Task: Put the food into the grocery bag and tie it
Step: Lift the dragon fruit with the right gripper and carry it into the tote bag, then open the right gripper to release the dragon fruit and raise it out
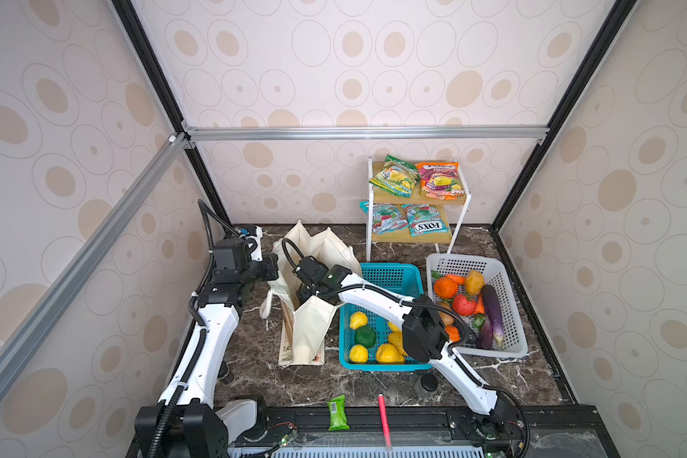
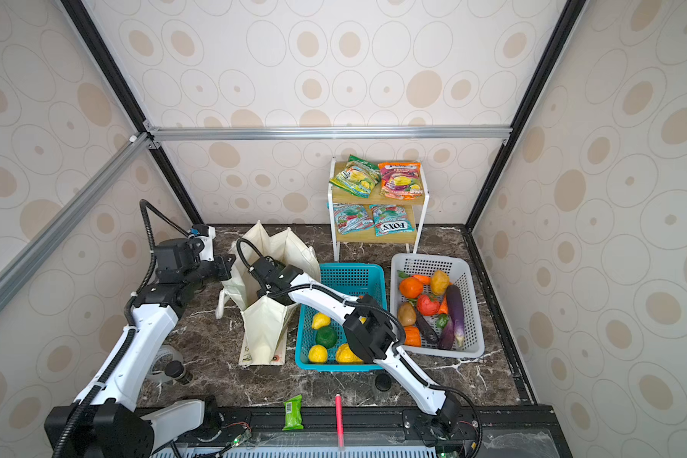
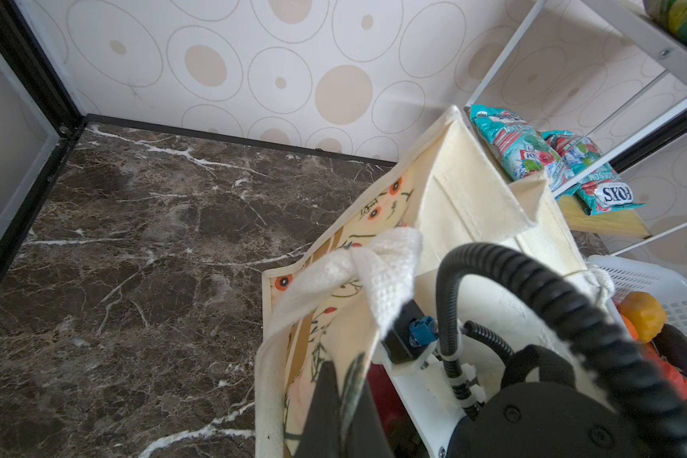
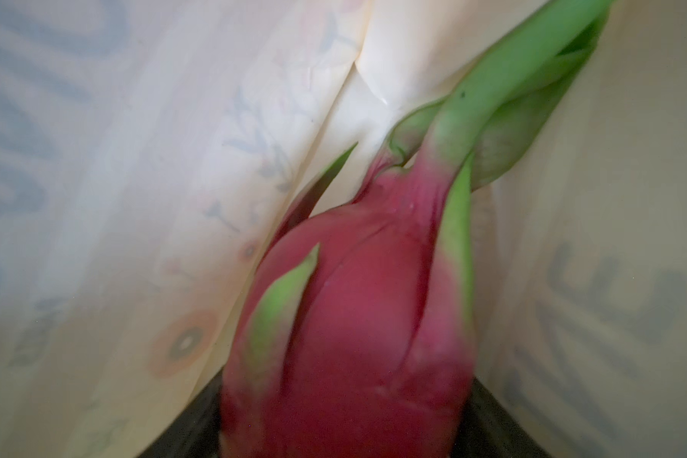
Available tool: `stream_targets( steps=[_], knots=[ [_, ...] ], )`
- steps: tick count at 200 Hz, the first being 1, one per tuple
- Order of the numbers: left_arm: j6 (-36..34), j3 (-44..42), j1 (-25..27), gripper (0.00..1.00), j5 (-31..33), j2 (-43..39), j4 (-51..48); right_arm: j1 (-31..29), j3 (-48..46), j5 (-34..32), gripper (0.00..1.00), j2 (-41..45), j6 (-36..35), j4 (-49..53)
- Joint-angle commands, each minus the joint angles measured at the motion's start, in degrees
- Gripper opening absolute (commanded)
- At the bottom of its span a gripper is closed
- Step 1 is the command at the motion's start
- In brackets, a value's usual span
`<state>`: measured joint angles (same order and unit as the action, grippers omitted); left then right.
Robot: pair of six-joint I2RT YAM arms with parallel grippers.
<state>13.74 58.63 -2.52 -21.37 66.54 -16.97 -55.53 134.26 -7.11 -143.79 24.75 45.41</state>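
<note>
Pink dragon fruit [image 4: 357, 301] clamped in my right gripper [image 4: 346, 380], jaws wide, inside grocery bag [image 3: 465, 198]; left gripper [image 3: 344, 400] closed on its rim.

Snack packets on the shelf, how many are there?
4. Green packet and orange packet side by side on the top tier; left teal packet and right teal packet on the lower tier. None seems hidden.
</note>
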Motion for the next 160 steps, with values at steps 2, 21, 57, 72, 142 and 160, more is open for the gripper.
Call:
stream_targets(
  steps=[2,21,57,72,142,160],
  knots=[
    [-0.37,0.47,-0.24,0.00,-0.39,-1.33,2.17,1.04,-1.15,0.40,0.71,-3.95,1.79,7.28],
    [-0.45,0.27,-0.20,0.00,-0.43,-1.11,2.32,1.11,-1.88,0.51,0.81,-2.00,1.44,7.33],
    [-0.89,-1.29,-0.24,0.00,0.47,-1.50,3.31,1.08,-4.77,1.05,1.00,4.95,0.32,5.44],
    [-0.82,-1.95,-0.27,0.00,0.60,-1.67,3.77,1.08,-6.54,0.94,1.00,8.09,0.03,3.98],
    [-1.50,-1.09,-0.24,0.00,1.19,-1.59,2.93,0.55,-7.35,-4.95,1.00,18.31,-0.12,4.74],
    [-1.30,-0.94,-0.22,0.00,1.20,-1.59,2.94,0.22,-7.59,-5.65,1.00,20.63,-0.73,4.80]
  ],
)
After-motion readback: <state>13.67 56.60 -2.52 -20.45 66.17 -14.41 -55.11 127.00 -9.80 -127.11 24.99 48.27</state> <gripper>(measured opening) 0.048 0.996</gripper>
